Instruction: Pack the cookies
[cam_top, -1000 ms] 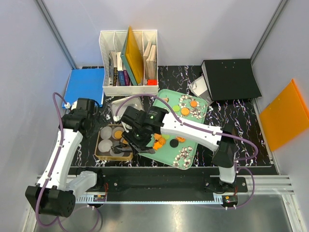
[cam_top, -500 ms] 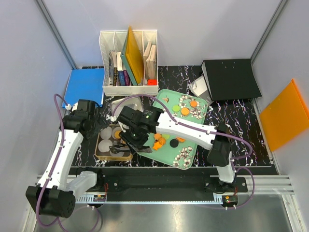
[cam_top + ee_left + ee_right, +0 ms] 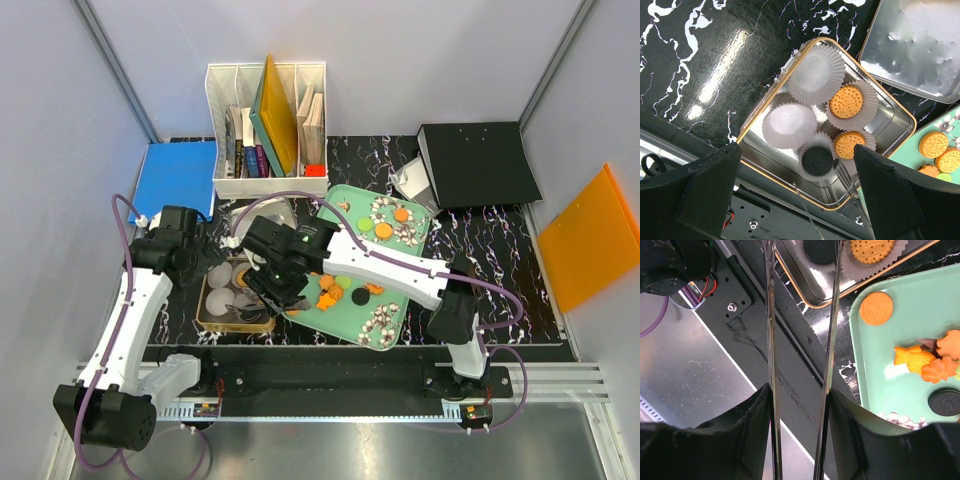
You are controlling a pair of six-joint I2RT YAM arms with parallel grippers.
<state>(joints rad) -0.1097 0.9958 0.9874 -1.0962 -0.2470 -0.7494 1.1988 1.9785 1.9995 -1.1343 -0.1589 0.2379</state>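
A gold-rimmed tin (image 3: pixel 765 115) holds white paper cups. Two cups hold orange cookies (image 3: pixel 847 101) and one holds a black cookie (image 3: pixel 818 160); two cups (image 3: pixel 787 122) are empty. My left gripper (image 3: pixel 800 200) is open and empty above the tin's left edge. My right gripper (image 3: pixel 800 425) holds metal tongs (image 3: pixel 832 340). The tong tips reach over the tin's right end and run out of view. The mint-green tray (image 3: pixel 880 385) carries a round orange cookie (image 3: pixel 876 308), shaped orange cookies (image 3: pixel 912 357) and a black cookie (image 3: pixel 945 402). In the top view the right gripper (image 3: pixel 280 290) sits between tin (image 3: pixel 205 312) and tray (image 3: pixel 395 300).
The tin's lid (image 3: pixel 912 45) lies behind the tin. A white file box (image 3: pixel 267 130), a blue pad (image 3: pixel 178 178) and a black binder (image 3: pixel 478 162) stand at the back. More orange cookies (image 3: pixel 382 229) lie at the tray's far end. The arms' black base rail (image 3: pixel 330 375) runs along the near edge.
My right gripper has barely moved and still holds the tongs at the tin's right end. The left arm has not moved.
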